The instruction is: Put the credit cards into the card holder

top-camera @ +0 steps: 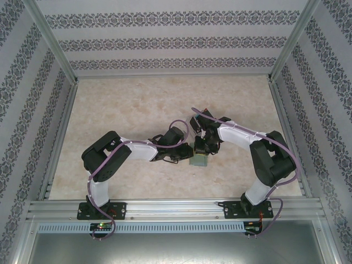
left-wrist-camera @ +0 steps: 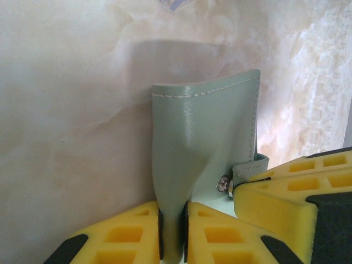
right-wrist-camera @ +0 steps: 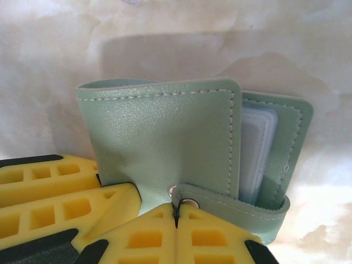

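Left gripper (left-wrist-camera: 173, 234): clamped on the folded spine of the card holder (left-wrist-camera: 203, 137); the cover stands straight up from my fingers.
Right gripper (right-wrist-camera: 177, 212): pinched tight on the snap strap (right-wrist-camera: 231, 201).
Holder's place: between both grippers, over the table (top-camera: 137, 110), mid-width, toward the near edge.
Key relation: clear pockets (right-wrist-camera: 256, 154) sit between the covers, just above the strap; I judge one gripper must let go.
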`<state>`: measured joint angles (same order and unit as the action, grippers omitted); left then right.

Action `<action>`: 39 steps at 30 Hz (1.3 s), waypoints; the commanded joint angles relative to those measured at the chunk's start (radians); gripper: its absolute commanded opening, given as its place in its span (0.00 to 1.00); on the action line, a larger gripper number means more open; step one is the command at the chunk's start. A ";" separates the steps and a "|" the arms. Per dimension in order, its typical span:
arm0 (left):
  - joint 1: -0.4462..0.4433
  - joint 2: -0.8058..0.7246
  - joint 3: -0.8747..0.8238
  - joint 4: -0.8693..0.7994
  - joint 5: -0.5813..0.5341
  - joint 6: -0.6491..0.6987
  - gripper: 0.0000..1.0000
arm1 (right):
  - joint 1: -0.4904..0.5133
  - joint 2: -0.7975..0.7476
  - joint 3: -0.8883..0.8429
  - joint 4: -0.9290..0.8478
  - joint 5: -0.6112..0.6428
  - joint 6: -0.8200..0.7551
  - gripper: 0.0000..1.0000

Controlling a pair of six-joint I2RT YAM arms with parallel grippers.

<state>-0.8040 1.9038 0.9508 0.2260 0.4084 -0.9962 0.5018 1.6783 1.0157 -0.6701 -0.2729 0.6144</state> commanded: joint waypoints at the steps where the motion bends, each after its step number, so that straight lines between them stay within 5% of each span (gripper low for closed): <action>1: -0.012 0.032 -0.005 -0.019 0.008 -0.004 0.17 | 0.020 0.022 0.028 0.016 -0.020 -0.009 0.00; 19: -0.012 0.034 -0.001 -0.024 0.008 0.001 0.17 | 0.040 0.033 0.052 -0.040 0.099 -0.012 0.00; 28: -0.012 0.035 -0.017 0.005 0.003 -0.003 0.17 | 0.035 0.099 -0.022 0.124 -0.058 0.038 0.00; 36: -0.012 0.024 -0.026 0.013 -0.001 -0.001 0.17 | 0.027 0.112 -0.035 0.091 0.036 0.008 0.00; 39: -0.012 0.002 -0.037 0.022 -0.010 0.004 0.20 | 0.026 -0.008 -0.040 0.106 0.008 -0.019 0.21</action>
<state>-0.8032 1.9034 0.9413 0.2371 0.4068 -1.0000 0.5159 1.6958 1.0172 -0.6430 -0.2653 0.6231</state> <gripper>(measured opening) 0.196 0.166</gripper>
